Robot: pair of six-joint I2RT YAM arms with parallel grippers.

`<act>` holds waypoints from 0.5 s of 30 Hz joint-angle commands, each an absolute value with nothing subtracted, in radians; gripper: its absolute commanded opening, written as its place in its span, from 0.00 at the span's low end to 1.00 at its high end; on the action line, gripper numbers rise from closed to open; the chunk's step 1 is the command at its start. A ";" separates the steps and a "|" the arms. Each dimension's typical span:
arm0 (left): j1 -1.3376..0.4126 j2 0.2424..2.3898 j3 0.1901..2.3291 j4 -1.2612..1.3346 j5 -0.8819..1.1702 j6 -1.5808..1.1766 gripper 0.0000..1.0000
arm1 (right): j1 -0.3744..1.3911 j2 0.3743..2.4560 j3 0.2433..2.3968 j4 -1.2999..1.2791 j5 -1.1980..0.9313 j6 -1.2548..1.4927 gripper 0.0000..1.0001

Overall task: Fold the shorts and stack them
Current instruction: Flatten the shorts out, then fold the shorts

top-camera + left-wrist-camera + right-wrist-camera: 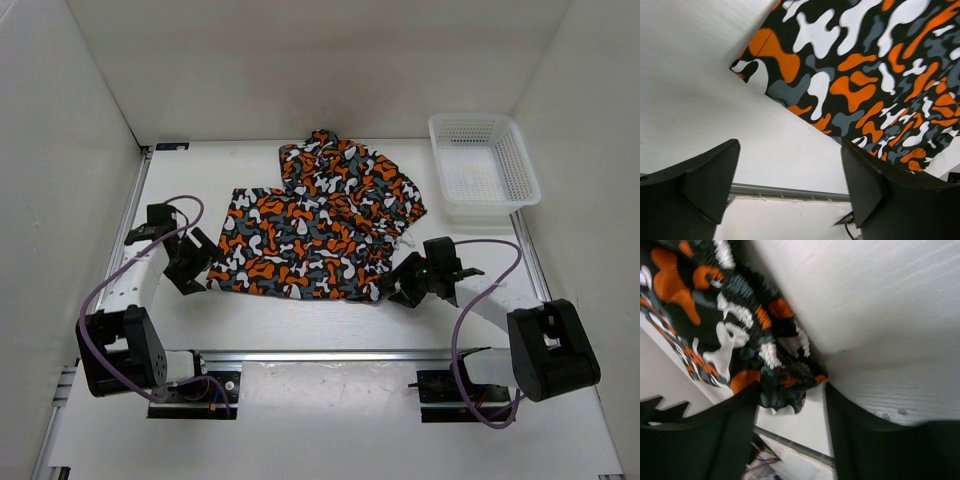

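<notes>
The camouflage-print shorts (300, 245) lie spread on the table's middle, with a second crumpled part or pair (345, 170) overlapping behind them. My left gripper (192, 262) is open and empty just left of the shorts' near left corner (747, 70); in the left wrist view only bare table lies between its fingers (790, 150). My right gripper (403, 285) is at the shorts' near right corner. In the right wrist view its jaws stand apart, with the bunched waistband corner (785, 385) reaching between the fingertips (790, 392) against the left finger.
A white plastic mesh basket (483, 165) stands at the back right. White walls enclose the table on the left, back and right. A metal rail (350, 355) runs along the near edge by the arm bases.
</notes>
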State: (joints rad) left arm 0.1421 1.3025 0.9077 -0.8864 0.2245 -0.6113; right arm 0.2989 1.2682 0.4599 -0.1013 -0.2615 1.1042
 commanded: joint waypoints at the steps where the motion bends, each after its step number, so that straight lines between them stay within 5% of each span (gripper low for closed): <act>1: 0.149 1.319 0.852 -0.856 0.270 -0.658 0.91 | 0.311 1.321 0.508 -0.054 -0.221 1.147 0.54; 6: 0.149 1.469 0.813 -0.770 0.258 -0.678 0.84 | 0.311 1.364 0.594 -0.113 -0.157 1.121 0.01; 11: 0.149 1.569 0.817 -0.709 0.235 -0.690 0.84 | 0.311 1.341 0.624 -0.187 -0.117 1.081 0.00; 15: 0.138 1.635 0.876 -0.696 0.226 -0.699 0.72 | 0.311 1.328 0.624 -0.209 -0.092 1.060 0.00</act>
